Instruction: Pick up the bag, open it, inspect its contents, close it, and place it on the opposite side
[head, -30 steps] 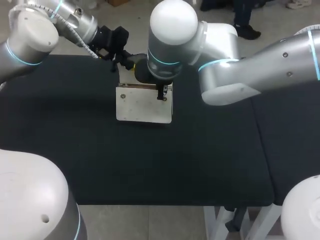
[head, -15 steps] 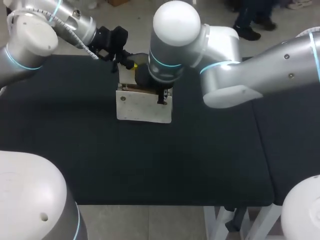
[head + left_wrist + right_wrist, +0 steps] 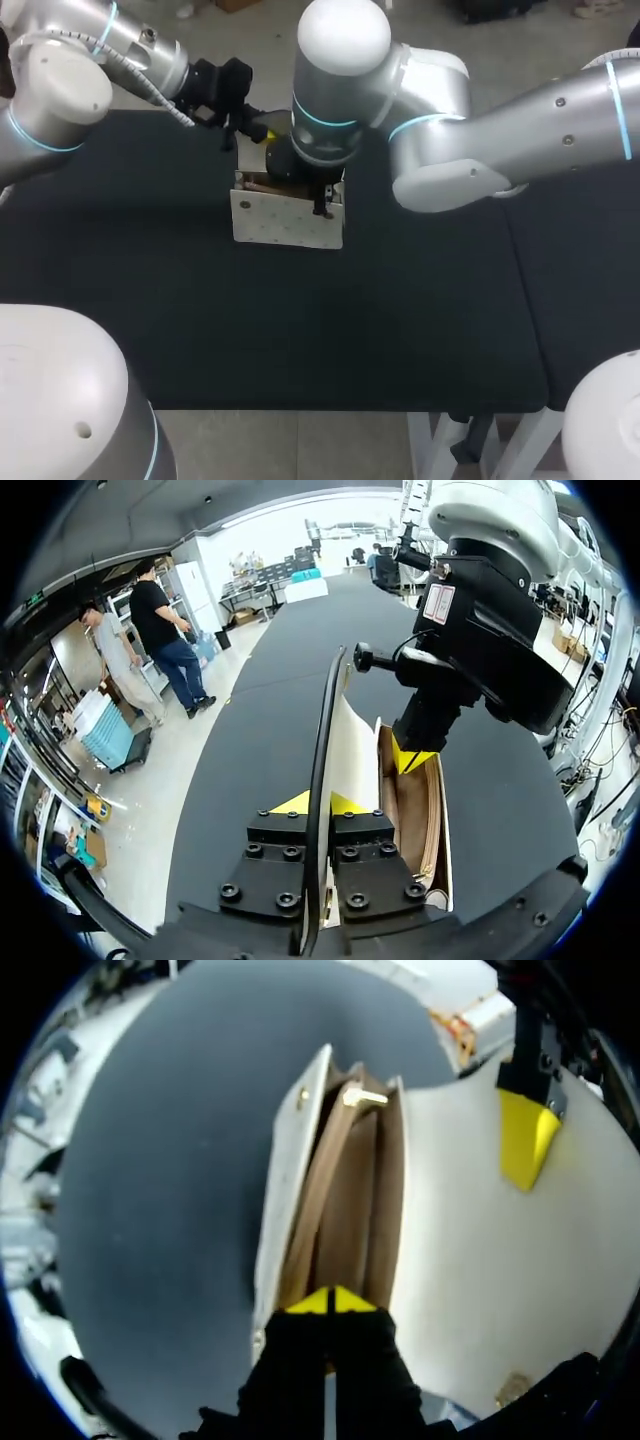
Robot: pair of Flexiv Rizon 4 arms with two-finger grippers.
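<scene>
A white bag point(image 3: 288, 222) stands at mid-table, its mouth up and its brown lining point(image 3: 345, 1210) showing. My left gripper point(image 3: 255, 130) is behind the bag, shut on the dark edge of the bag's white flap point(image 3: 357, 745), which it holds raised and folded back. In its own wrist view that edge runs between the yellow tips of the left gripper point(image 3: 318, 803). My right gripper point(image 3: 330, 1302) hangs over the bag's mouth, shut, with its tips at the lining's rim. I cannot tell whether it pinches the rim. A gold clasp point(image 3: 352, 1095) sits at the mouth's far end.
The black table point(image 3: 420, 300) spreads wide on both sides of the bag and in front of it. My right arm's bulky white wrist point(image 3: 340, 70) hangs over the bag's back half and hides part of it from above.
The bag's front wall has tipped a little and its mouth gapes wider, showing more brown lining. My right wrist has shifted slightly to the left. Neither gripper's hold has changed.
</scene>
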